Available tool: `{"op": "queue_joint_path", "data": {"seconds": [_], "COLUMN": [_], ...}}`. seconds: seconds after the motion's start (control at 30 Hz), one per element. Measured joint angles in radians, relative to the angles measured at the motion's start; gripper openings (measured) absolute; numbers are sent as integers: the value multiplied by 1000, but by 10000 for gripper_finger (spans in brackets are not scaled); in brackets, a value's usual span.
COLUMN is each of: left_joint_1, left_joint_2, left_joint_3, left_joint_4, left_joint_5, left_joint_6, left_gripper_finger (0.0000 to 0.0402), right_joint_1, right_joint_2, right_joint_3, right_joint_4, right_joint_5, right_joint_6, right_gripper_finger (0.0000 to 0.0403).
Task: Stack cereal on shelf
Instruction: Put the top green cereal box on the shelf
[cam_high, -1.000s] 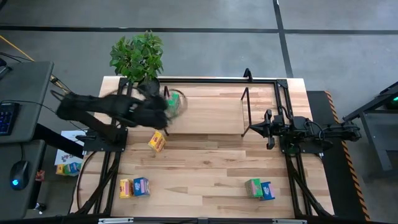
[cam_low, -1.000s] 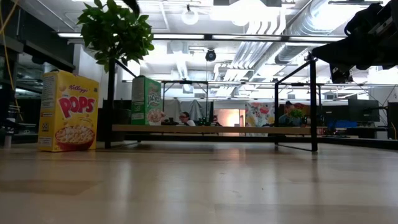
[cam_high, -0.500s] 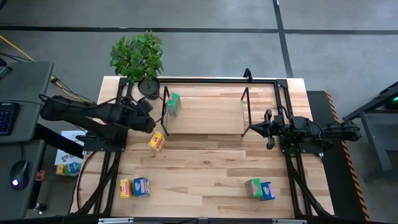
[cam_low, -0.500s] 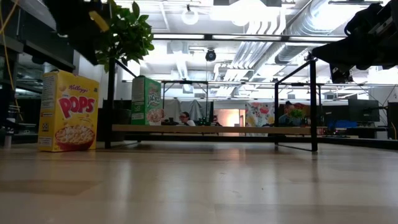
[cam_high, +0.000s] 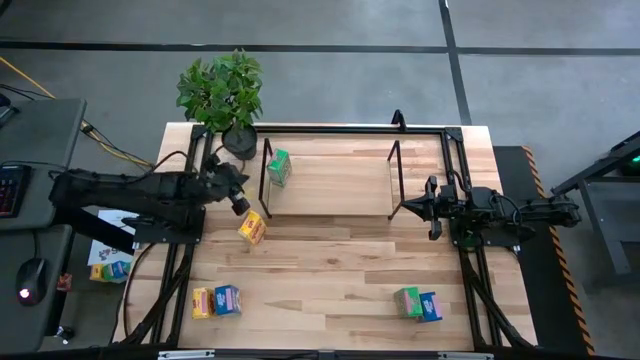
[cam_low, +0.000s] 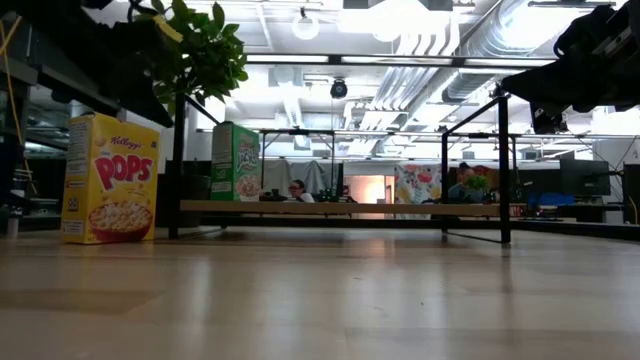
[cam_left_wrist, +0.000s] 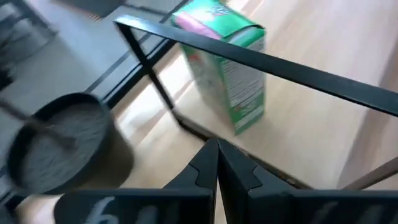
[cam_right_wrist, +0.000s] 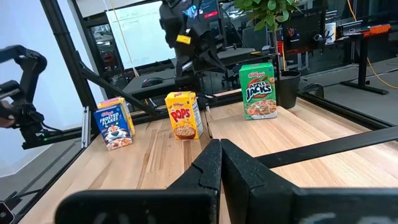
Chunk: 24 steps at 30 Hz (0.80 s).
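- Light wood covers the table (cam_high: 330, 270), and a low shelf (cam_high: 330, 182) of thin black rods with a wooden floor sits toward its far side.
- One green box (cam_high: 280, 166) stands upright on the shelf floor, at its left end.
- A yellow box (cam_high: 252, 228) with red lettering stands on the table just in front of the shelf's left end, outside it.
- At the near left, a yellow box (cam_high: 202, 302) and a blue box (cam_high: 227, 299) stand side by side, touching.
- At the near right, a green box (cam_high: 407, 300) and a blue box (cam_high: 431, 306) stand together in the same way.
- The left gripper (cam_high: 238, 203) hangs above the table just left of the shelf, between the potted plant (cam_high: 222, 92) and the lone yellow box; its fingers are pressed together and hold nothing.
- The right gripper (cam_high: 432, 208) waits at the shelf's right end, its fingers also pressed together and empty.
- In the low view, people sit in the room beyond the table.
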Motion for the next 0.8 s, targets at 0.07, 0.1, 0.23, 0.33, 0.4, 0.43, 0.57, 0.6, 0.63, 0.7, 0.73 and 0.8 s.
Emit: {"op": "queue_joint_path", "data": {"seconds": [0.07,0.1,0.23,0.33,0.4,0.43,0.57,0.6,0.63,0.7,0.73,0.8], "left_joint_1": [41,62,144,198,226,238,269,275,283,302,313,335], "left_joint_2": [-36,-49,-67,-60,-58,-55,-45,-45,-45,-45,-45,-44], "left_joint_3": [-56,-83,-161,-194,-208,-212,-247,-263,-278,-309,-326,-358], "left_joint_4": [89,128,281,350,358,371,471,520,568,633,658,714], "left_joint_5": [71,106,146,140,131,127,200,230,263,301,315,345], "left_joint_6": [43,59,107,111,111,107,119,133,151,169,177,189], "left_gripper_finger": [0,0,0,0,0,0,0,0,0,0,0,0], "right_joint_1": [0,0,0,0,0,0,0,0,0,0,0,0], "right_joint_2": [0,0,0,0,0,0,0,0,0,0,0,0], "right_joint_3": [0,0,0,0,0,0,0,0,0,0,0,0], "right_joint_4": [0,0,0,0,0,0,0,0,0,0,0,0], "right_joint_5": [0,0,0,0,0,0,0,0,0,0,0,0], "right_joint_6": [0,0,0,0,0,0,0,0,0,0,0,0], "right_gripper_finger": [0,0,0,0,0,0,0,0,0,0,0,0]}}
